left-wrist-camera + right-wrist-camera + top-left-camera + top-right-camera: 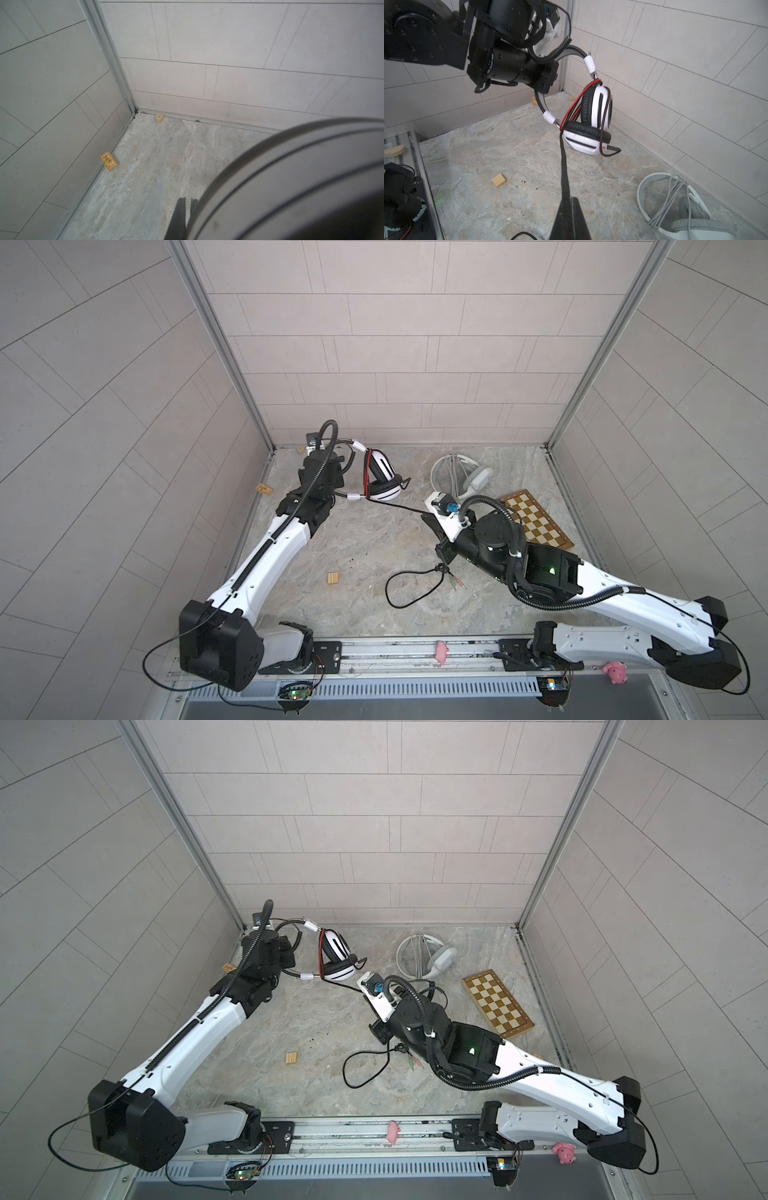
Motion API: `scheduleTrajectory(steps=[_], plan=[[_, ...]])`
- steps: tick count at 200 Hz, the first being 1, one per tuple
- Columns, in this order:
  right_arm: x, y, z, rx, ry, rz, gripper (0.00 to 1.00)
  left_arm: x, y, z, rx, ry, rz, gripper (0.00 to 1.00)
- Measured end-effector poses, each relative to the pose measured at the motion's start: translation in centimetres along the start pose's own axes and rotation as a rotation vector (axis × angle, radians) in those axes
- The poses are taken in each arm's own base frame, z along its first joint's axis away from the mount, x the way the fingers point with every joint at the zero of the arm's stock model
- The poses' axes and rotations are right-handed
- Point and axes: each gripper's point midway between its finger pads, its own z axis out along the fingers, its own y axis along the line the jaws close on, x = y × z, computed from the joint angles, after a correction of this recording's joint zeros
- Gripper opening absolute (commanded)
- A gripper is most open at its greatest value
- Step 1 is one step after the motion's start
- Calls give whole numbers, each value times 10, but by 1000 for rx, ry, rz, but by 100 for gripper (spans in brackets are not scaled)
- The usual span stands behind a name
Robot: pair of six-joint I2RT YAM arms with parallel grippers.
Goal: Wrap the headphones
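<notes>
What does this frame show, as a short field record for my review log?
White headset: held by its band, cable partly wound round the cups
Left claw: shut on that band
Right claw: shut on black cable, stretched straight from the cups; the rest loops loose on table
Grey headset: lying apart, cord bundled, untouched
Clutter: chessboard, wooden block

The round-cupped plastic headset (pixel 598 108) is glossy white with black stripes, black ear pads and a black-and-red cable (pixel 563 160). Just beside the wooden chessboard (pixel 536 522), checked brown and cream, the other headset (pixel 480 480) is pale grey throughout, its cord (pixel 672 197) whitish. The stone tabletop (pixel 353 539) is veined grey-beige.
</notes>
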Motion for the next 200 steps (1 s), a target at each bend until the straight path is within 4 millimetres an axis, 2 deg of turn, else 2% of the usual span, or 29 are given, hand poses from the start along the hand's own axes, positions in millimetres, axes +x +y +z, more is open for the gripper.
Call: scheduleTrajectory(steps=[51, 76, 105, 137, 178, 200], plan=[[2, -15, -2, 32, 16, 5, 3, 3, -27, -9, 48, -8, 126, 0], [-8, -27, -3, 50, 6, 11, 3, 10, -50, -7, 112, 20, 167, 0], [-23, -53, 2, 82, -8, 49, 3, 18, -81, -15, 236, 38, 234, 0], [-29, -85, 21, 95, -1, 125, 3, 34, -114, -25, 424, 97, 278, 0], [-23, -82, 32, 69, 23, 135, 3, 48, -137, -31, 559, 149, 306, 0], [-23, -89, 32, 87, 19, 143, 3, 52, -147, -37, 632, 173, 308, 0]])
